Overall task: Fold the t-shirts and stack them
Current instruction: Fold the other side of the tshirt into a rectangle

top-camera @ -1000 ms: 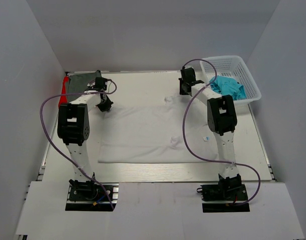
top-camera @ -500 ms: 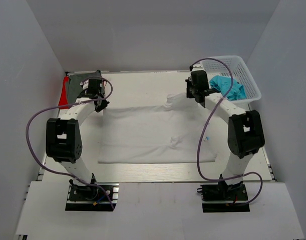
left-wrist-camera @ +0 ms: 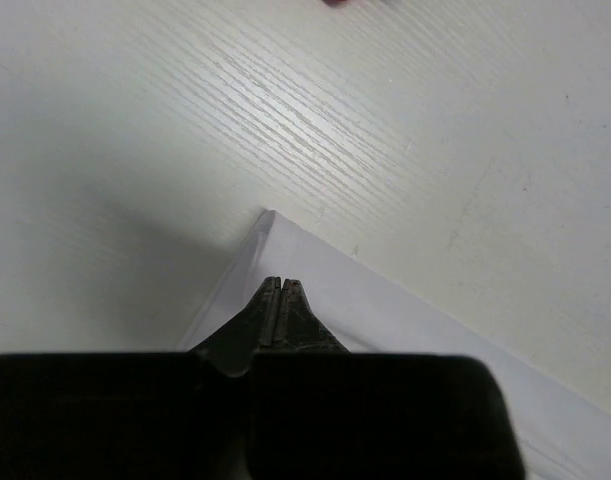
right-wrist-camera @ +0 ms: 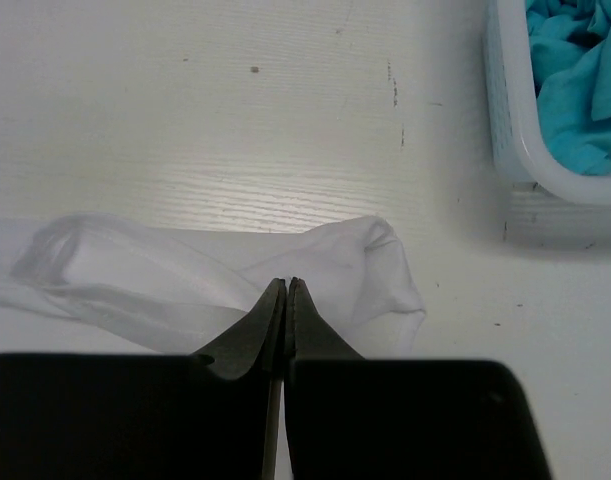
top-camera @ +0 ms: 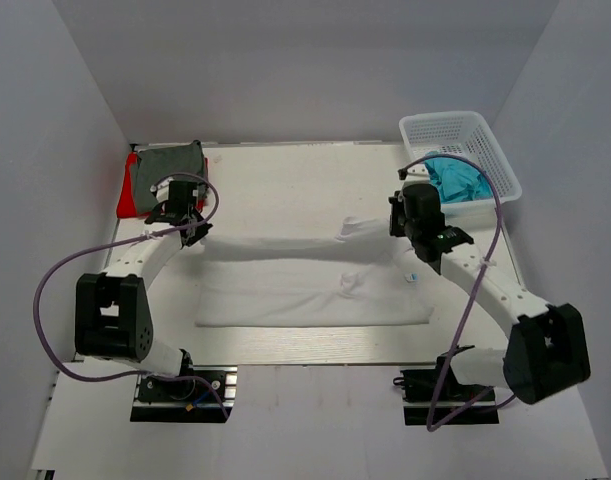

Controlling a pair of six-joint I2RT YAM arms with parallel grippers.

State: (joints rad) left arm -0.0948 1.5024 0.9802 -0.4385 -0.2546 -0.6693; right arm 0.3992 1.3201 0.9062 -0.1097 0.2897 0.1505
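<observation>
The white t-shirt lies spread across the middle of the table, its far edge lifted into a taut band between my two grippers. My left gripper is shut on the shirt's far left corner. My right gripper is shut on the bunched far right part. A small blue label shows by the shirt's right edge. The dark grey t-shirt lies folded on the red t-shirt at the far left corner. The teal t-shirt lies crumpled in the basket.
The white mesh basket stands at the far right corner, its wall close to the right of my right gripper. Grey walls enclose the table on the left, the back and the right.
Both grippers have moved toward the near edge, drawing the shirt's far edge with them over its near part. The right arm has swung out to the right.
</observation>
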